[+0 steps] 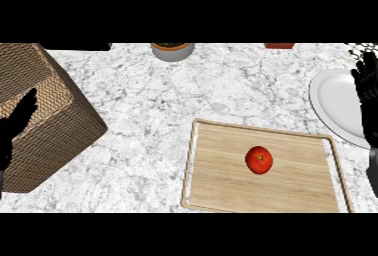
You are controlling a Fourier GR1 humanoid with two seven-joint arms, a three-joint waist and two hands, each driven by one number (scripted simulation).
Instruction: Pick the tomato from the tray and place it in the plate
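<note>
Head view shows the tomato (258,160) lying in the middle of the wooden tray (221,185), well apart from the right hand (367,92), whose straight fingers point up over the plate (328,102) at right.

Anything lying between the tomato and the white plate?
No object. In the head view, only the bare wood of the tray, its raised rim and a strip of counter separate the tomato from the plate.

tomato (258,159) on tray (221,170), plate (334,102) behind-right
</note>
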